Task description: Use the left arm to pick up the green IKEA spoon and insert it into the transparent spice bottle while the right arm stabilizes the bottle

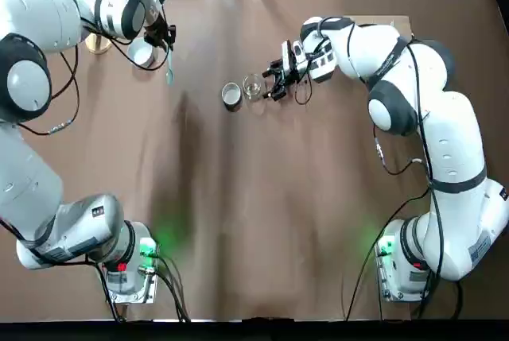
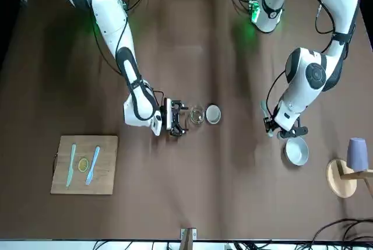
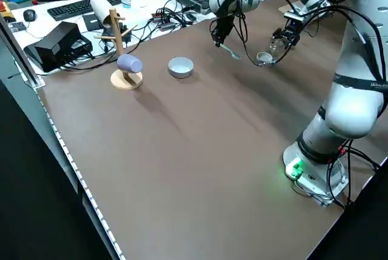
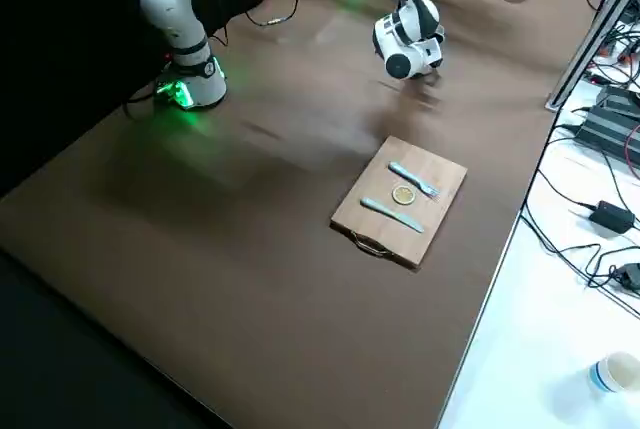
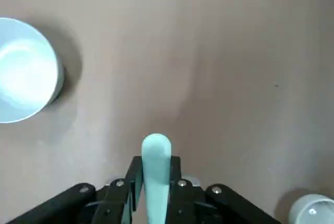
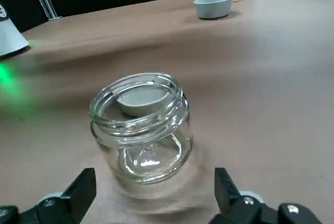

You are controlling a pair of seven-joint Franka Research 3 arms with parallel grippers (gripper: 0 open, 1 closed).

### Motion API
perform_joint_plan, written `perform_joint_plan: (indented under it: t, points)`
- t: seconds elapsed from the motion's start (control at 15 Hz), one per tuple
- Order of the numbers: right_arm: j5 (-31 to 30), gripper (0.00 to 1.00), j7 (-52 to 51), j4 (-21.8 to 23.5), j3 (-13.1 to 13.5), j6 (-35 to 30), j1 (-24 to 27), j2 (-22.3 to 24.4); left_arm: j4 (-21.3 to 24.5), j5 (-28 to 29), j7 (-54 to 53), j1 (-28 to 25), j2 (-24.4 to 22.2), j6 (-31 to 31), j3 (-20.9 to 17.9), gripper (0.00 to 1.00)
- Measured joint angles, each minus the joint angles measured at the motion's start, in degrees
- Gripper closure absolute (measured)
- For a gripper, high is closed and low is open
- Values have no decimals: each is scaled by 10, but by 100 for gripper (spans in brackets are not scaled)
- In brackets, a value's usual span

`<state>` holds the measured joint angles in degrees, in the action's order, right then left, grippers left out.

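Note:
My left gripper (image 1: 166,39) is shut on the handle of the pale mint spoon (image 1: 169,73), which hangs above the table at the far left, bowl end away from the fingers. The left wrist view shows the spoon (image 5: 156,169) clamped between both fingers. The clear glass spice bottle (image 1: 253,87) stands upright and empty at the table's middle. My right gripper (image 1: 274,82) is low beside it, open. In the right wrist view the bottle (image 6: 140,127) sits just ahead of the spread fingers (image 6: 70,199), untouched.
An opaque grey cup (image 1: 231,95) stands right against the bottle on its left. A white bowl (image 1: 141,53) lies under the left wrist. A wooden mug stand (image 2: 344,175) with a purple cup is at the far left corner. A wooden board (image 2: 84,164) with fork and knife lies far right.

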<state>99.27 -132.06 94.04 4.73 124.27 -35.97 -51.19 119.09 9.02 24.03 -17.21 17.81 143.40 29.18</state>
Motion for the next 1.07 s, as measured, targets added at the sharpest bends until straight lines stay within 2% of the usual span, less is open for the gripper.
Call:
perform_joint_plan:
  t: [0.33, 0.67, 0.8, 0.87, 1.07]
  points:
    - [13, 0, 0, -13, 0, 0, -8, -14, -28, -10, 23, 2, 13, 0, 42, 75]
    - [38, 0, -2, -13, 0, -2, -10, -19, -46, -11, 29, 9, 20, -22, 55, 75]
    - [40, 0, -2, -14, 0, -1, -11, -20, -61, -12, 29, 9, 25, -47, 57, 75]
    - [40, 0, -2, -14, 0, -1, -11, -20, -89, -12, 20, 9, 34, -88, 57, 75]
    - [40, 0, -2, -16, 0, -1, -11, -21, -142, -12, -23, 22, 51, -153, 58, 75]
